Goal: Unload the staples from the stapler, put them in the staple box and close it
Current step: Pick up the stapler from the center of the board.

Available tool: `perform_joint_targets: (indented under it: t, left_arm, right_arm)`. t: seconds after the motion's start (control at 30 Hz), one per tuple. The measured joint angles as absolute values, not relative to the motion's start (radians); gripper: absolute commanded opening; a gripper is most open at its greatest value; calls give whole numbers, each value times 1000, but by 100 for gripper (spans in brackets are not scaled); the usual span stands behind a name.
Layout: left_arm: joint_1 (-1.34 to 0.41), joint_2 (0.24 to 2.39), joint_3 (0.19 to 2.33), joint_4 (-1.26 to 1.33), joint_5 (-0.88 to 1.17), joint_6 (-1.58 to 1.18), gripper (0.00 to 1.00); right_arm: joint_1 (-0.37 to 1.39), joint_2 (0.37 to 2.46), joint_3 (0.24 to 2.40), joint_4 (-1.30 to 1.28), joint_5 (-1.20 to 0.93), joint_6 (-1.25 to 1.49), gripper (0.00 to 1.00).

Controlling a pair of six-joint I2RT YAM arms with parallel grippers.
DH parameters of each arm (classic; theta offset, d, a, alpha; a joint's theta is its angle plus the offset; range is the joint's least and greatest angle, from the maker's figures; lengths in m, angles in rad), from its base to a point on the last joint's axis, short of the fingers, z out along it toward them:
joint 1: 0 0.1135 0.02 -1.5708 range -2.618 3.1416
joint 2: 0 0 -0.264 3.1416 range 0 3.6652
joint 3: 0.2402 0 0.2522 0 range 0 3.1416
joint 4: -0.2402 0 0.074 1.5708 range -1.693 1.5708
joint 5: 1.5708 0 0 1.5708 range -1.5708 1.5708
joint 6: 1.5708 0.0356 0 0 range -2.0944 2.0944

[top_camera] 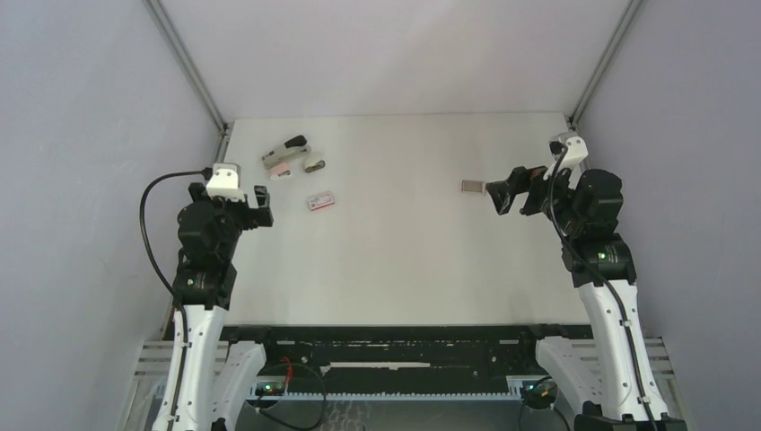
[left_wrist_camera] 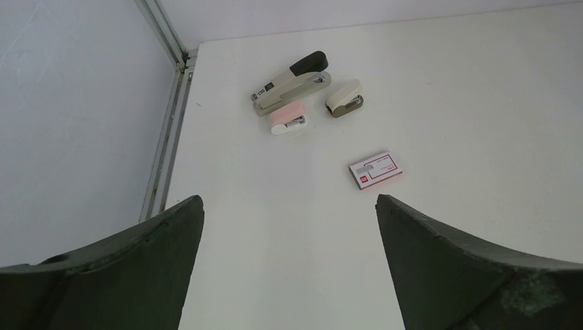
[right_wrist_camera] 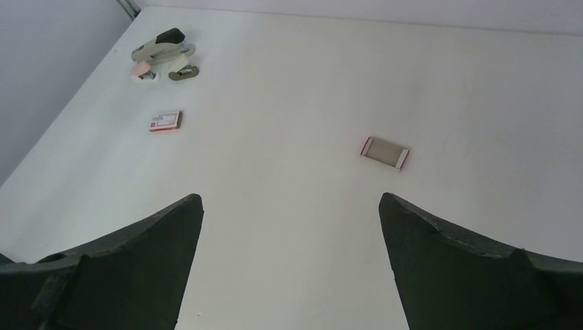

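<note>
The stapler, silver-grey with a black top arm, lies shut at the table's far left. It also shows in the left wrist view and the right wrist view. No loose staples show in any view. My left gripper is open and empty, hovering near the left edge, short of the stapler; its own view shows bare table between the fingers. My right gripper is open and empty at the far right, with bare table between its fingers in its own view.
A small pink mini stapler and a beige one lie beside the larger stapler. A pink-and-white box lies nearer, also in the left wrist view. A flat grey rectangle with red ends lies just left of my right gripper.
</note>
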State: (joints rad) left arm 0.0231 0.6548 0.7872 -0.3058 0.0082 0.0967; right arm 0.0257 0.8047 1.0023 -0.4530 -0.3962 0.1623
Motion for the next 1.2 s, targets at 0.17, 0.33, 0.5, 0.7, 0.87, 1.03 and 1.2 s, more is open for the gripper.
perform_joint_targets:
  t: [0.17,0.33,0.5,0.7,0.87,1.03,1.2]
  left_arm:
    - [24,658,787,-305,38,109,100]
    - [25,676,784,-303,75,150,100]
    - [25,728,784,-302,80,173,100]
    - [25,843,788,-310,56,178,100]
    - [25,970,828,-342,57,177,100]
    - [25,1122,924,-356,91,176,100]
    - [25,1320,1046,-371,120,157,100]
  right_arm:
    - [29,805,956,-437,-443,46,100]
    - [50,821,925,-437,-492,-23,100]
    - [78,849,913,-424,-499,-54,100]
    - [112,937,911,-419,-462,-72,100]
    - [131,999,911,-418,-422,-73,100]
    - [134,1048,911,-419,-404,-73,100]
    - [134,1061,910,-419,-392,-73,100]
